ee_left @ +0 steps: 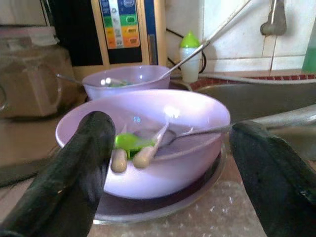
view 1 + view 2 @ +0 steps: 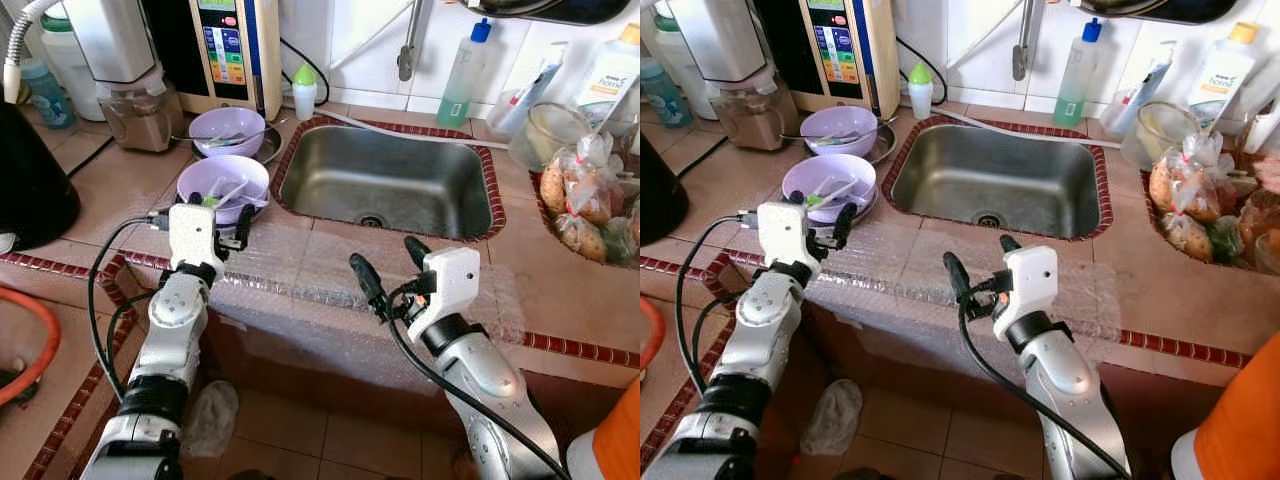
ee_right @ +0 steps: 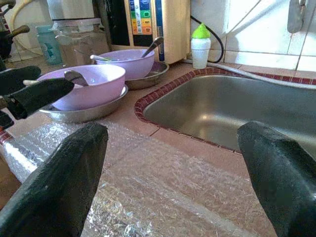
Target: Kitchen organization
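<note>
A purple bowl (image 2: 222, 183) sits on a metal plate at the sink's left, holding a spoon and a green utensil (image 1: 129, 142). A second purple bowl (image 2: 227, 129) with cutlery stands on a plate just behind it. My left gripper (image 2: 205, 208) is open at the counter edge, its fingers (image 1: 74, 177) flanking the near bowl's front without touching it. My right gripper (image 2: 388, 264) is open and empty over the bubble wrap (image 3: 148, 182) in front of the steel sink (image 2: 385, 185).
A water machine (image 2: 230, 50), blender jar (image 2: 135, 110) and green-capped bottle (image 2: 304, 92) line the back wall. Soap bottles (image 2: 464, 75) and bagged vegetables (image 2: 585, 200) sit at the right. A black appliance (image 2: 30, 175) stands at the left, and a plastic bag (image 2: 210, 415) lies on the floor.
</note>
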Controlling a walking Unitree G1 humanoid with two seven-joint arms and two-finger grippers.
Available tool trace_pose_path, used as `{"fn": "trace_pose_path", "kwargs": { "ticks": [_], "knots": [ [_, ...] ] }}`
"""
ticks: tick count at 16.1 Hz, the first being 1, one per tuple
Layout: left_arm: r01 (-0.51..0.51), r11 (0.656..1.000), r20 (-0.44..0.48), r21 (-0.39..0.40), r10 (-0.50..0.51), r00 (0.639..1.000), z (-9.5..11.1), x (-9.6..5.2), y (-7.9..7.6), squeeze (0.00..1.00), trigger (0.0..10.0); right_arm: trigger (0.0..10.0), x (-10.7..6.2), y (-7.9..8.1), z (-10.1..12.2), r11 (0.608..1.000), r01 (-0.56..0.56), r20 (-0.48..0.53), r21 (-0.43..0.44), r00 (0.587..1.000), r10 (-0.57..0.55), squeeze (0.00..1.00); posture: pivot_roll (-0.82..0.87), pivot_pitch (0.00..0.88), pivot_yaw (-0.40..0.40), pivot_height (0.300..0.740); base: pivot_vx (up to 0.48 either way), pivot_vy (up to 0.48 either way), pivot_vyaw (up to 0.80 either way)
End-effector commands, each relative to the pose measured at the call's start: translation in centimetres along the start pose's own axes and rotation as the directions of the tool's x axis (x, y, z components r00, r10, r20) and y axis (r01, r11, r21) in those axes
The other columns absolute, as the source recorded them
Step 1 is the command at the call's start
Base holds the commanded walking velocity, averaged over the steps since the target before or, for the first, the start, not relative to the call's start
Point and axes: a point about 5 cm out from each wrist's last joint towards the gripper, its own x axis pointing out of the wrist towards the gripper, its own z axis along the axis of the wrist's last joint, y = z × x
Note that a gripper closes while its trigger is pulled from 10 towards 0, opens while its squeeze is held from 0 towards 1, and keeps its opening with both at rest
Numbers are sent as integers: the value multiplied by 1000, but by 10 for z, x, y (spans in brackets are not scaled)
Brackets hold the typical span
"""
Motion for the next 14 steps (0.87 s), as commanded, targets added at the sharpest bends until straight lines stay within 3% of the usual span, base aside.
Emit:
{"fn": "trace_pose_path", "kwargs": {
  "ticks": [1,2,4,9,11,14],
  "knots": [
    [-9,1000,25,8,9,1000,6,3,2,0,8275,10000,1,-2,5,1000,14,17,-10,1000,-14,0,-146,0,24,740,0,0,0],
    [-25,999,59,22,23,998,13,-1,2,0,10000,10000,1,-1,4,1000,13,17,-11,1000,-12,0,-138,0,21,740,0,0,0],
    [-18,999,92,31,15,996,19,-6,-1,0,10000,10000,2,-1,4,1000,11,16,-12,1000,-11,0,-132,0,17,740,0,0,0],
    [-43,998,149,52,34,988,25,-39,-12,0,10000,10000,5,1,4,1000,-14,9,-6,1000,14,0,-104,0,-9,740,0,0,0],
    [-39,997,114,64,31,993,18,-57,-17,0,10000,10000,6,1,2,999,-31,0,-11,1000,31,0,-84,0,-33,740,0,0,0],
    [-31,998,61,59,27,998,7,-71,-24,0,10000,10000,8,2,2,999,-46,-6,-13,999,46,0,-81,0,-44,740,0,0,0]
  ]
}}
